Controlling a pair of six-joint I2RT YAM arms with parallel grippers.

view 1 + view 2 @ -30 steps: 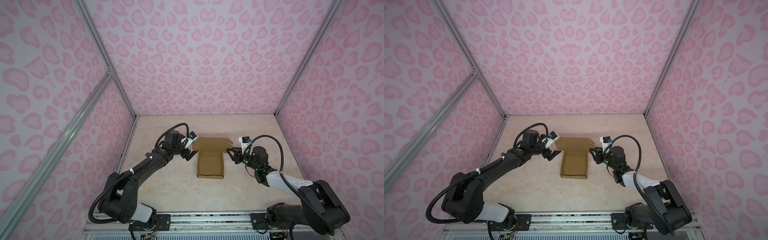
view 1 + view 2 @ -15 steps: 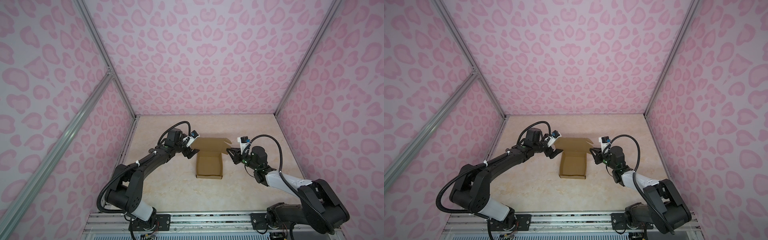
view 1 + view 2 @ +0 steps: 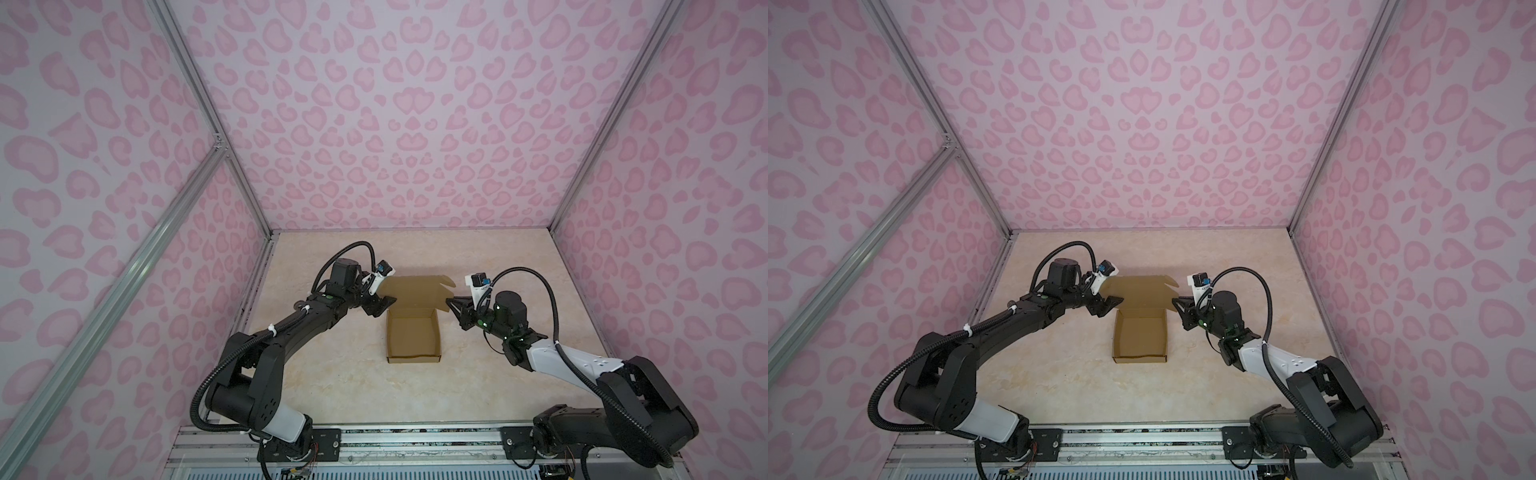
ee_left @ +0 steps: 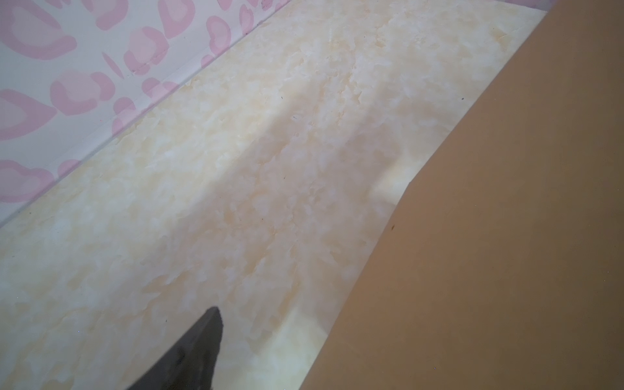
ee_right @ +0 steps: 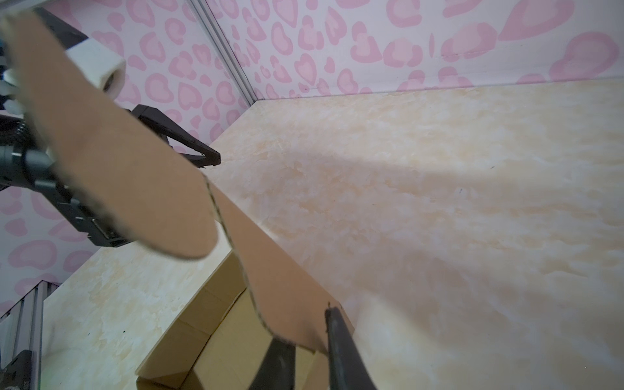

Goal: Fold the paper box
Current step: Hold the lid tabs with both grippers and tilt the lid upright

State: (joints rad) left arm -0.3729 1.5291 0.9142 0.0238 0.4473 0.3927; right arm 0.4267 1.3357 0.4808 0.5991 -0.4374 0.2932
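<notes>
Right gripper is closing on the box lid's flimsy side flap, left gripper gapes beside it, so grab near creases.

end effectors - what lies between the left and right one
Only the box's raised lid lies between the left end effector and right end effector, in both top views.

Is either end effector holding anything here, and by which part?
The right end effector holds nothing yet; it is closing on the paper box at the edge of its raised lid flap. The left end effector stands open at the lid's other side, gripping nothing.
</notes>
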